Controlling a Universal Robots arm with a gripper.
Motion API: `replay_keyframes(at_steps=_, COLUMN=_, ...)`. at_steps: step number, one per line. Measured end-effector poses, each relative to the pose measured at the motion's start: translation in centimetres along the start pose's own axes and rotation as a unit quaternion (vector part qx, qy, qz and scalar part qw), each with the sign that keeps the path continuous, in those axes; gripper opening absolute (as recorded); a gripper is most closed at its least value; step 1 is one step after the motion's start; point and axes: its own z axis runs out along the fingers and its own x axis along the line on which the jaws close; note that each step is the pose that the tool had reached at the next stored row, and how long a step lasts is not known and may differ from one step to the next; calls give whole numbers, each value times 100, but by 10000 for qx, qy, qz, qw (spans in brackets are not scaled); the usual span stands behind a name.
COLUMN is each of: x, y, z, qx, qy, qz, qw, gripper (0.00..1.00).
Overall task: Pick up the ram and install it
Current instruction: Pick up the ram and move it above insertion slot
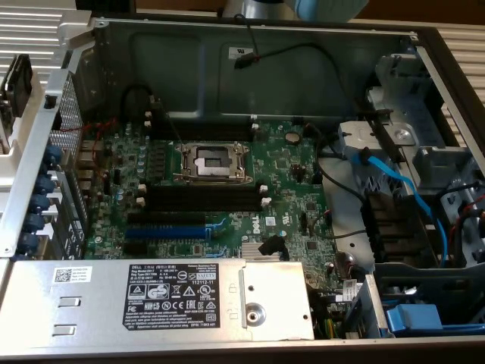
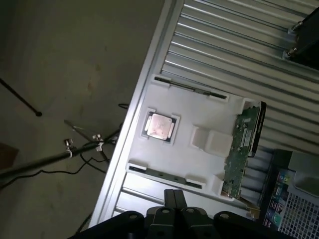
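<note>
In the exterior view, the case (image 1: 250,45) lies open. The black slots (image 1: 203,199) on its board look empty, with white clips at their ends, so the ram is not yet installed.

In the wrist view, the pincer (image 2: 174,196) has its fingers pressed together and holds nothing. It hangs clear of the tray (image 2: 199,112), at the tray's nearest side. The ram (image 2: 165,176) stands on edge in the tray along that side, just beyond the fingertips and apart from them. Its long axis runs along the tray's side, crosswise to the way the fingers point. It looks like a thin dark-green strip, edge up, with its ends in white holders. A second stick (image 2: 190,87) lies parallel on the tray's opposite side, past the CPU (image 2: 160,125) at the tray's middle. The first is much the nearer to the pincer. A broader green card (image 2: 240,149) lies along a third side of the tray, square to both sticks.
</note>
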Motion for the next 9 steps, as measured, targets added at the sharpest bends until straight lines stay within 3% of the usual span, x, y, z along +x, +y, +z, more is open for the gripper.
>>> replay_keyframes(at_steps=5, x=0, y=0, z=0, qx=-5, qy=18, qz=-449, qw=9990, gripper=10)
replay_keyframes(at_steps=9, x=1, y=1, z=0, qx=-9, qy=33, qz=-814, qw=9967, gripper=10)
